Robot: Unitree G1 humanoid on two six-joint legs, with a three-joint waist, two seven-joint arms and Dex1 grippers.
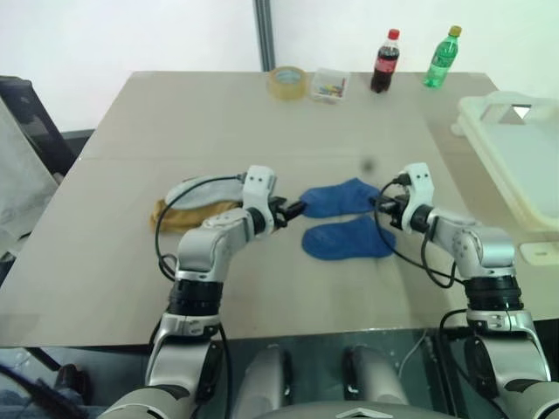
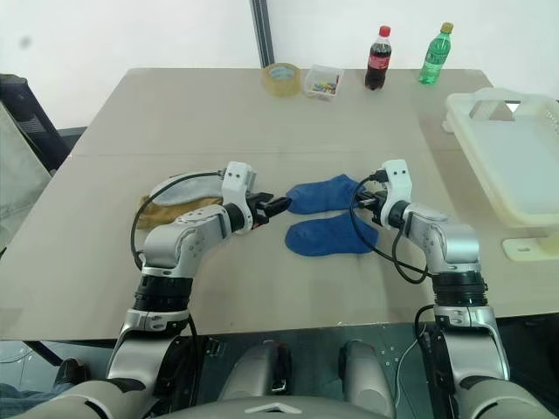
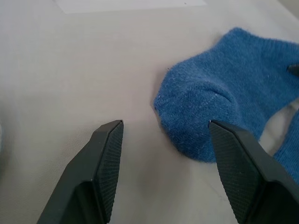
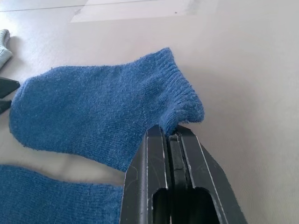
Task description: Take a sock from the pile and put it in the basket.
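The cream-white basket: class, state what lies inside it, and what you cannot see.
Inside the basket the visible floor is bare; no sock lies there. Its far right part runs out of the picture, so that end cannot be checked. Two blue socks lie on the table.

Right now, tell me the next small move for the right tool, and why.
Probably hold the right tool still: it is shut on the cuff of the upper blue sock, which lies flat on the table. The basket sits on its right, but let the left gripper close at the toe first.
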